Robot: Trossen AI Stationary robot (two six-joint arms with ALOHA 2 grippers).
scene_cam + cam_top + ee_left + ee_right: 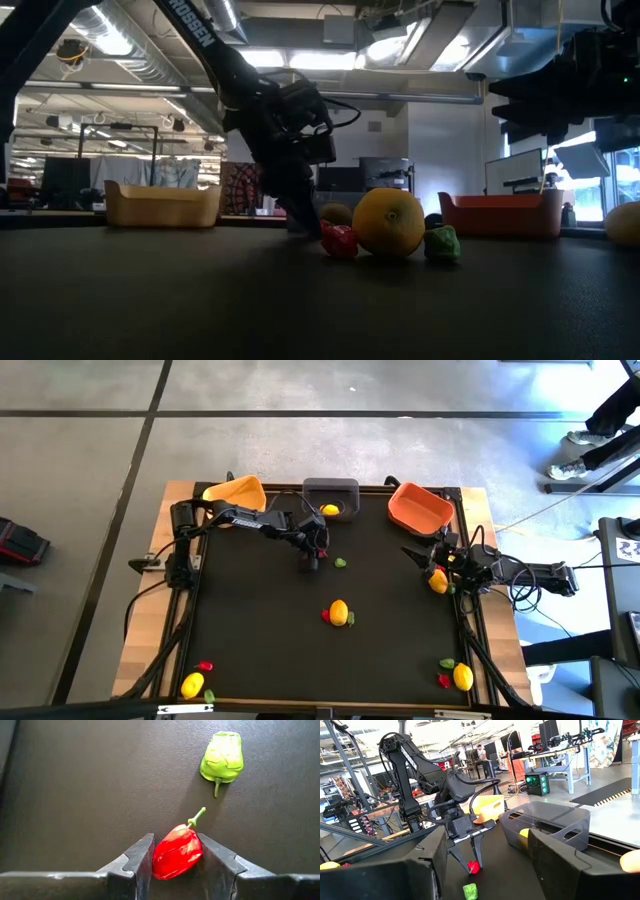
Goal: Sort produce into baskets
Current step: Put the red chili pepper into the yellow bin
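Left wrist view puts the red pepper (177, 852) squarely between the left gripper (176, 857) jaws, both inner faces pressed to its sides, so the jaws are clamped on it, down at the black tabletop (75, 795). Its long axis runs forward out of the jaws, the green stem leading away from the wrist. Just beyond that stem, clear of the jaws and not touching the red piece, lies the green pepper (222, 759), stem turned back toward the jaws. A straight lift looks likely to clear it.

High view adds what the wrist cannot: the left gripper (313, 560) sits just short of the dark grey basket (331, 491), which already carries a lemon (330, 510), with the yellow-orange basket (236, 493) to one side and the orange basket (419, 506) farther off. The right gripper (438, 575) waits by the tabletop's edge, beside a yellow fruit; its jaws are open and empty.

Right wrist view confirms the left arm's jaws pointing straight down over the red piece.
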